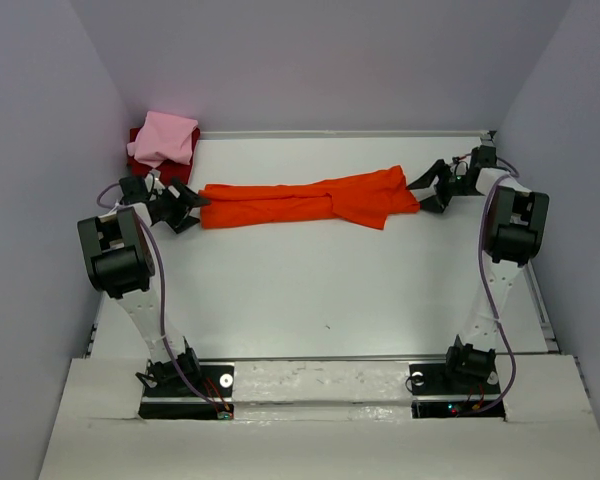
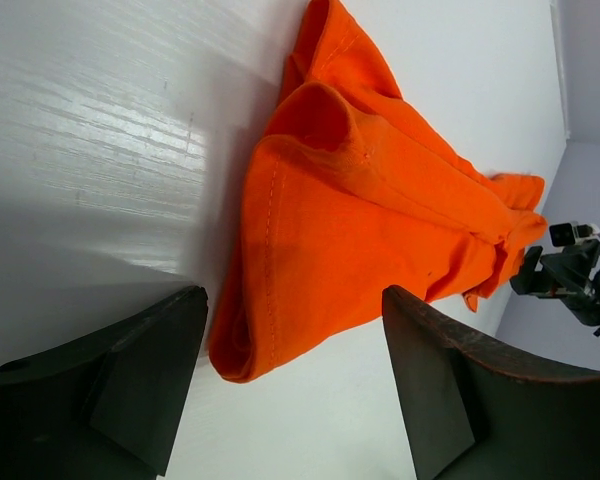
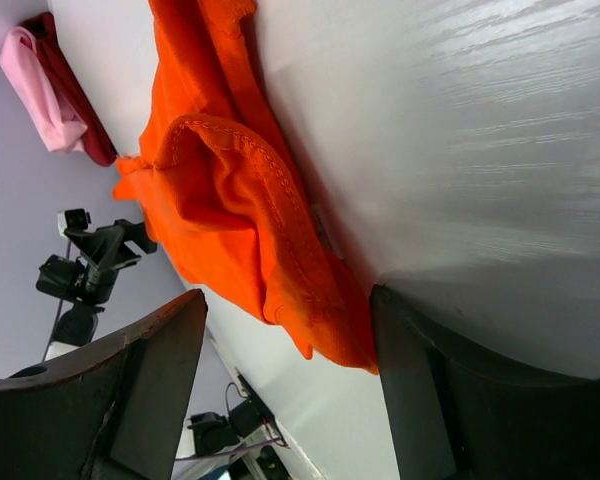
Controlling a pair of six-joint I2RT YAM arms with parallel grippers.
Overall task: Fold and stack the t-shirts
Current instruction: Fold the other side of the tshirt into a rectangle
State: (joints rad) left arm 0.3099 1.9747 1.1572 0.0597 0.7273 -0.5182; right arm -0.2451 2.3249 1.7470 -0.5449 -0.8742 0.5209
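The left gripper (image 2: 292,300) stands with its jaws spread wide at the left end of the bright orange-red t-shirt (image 1: 310,200), gripping nothing; in the left wrist view the bunched, hemmed end of the cloth lies on the table just ahead of the gap between the two dark fingers (image 2: 150,385). At the other end, the right gripper (image 3: 288,300) also has its jaws apart. A drooping edge of the shirt reaches down beside one finger (image 3: 420,380), but the cloth is not pinched.

Between the two arms the shirt lies stretched into a long, rumpled band across the far half of the white table (image 1: 310,300), narrow and twisted near the middle and wider toward the right end.

In the far left corner, behind the left gripper, the light pink t-shirt (image 1: 167,137) sits folded small on top of the dark red t-shirt (image 1: 137,150), whose edge shows beneath it. The pair lies apart from the orange-red shirt.
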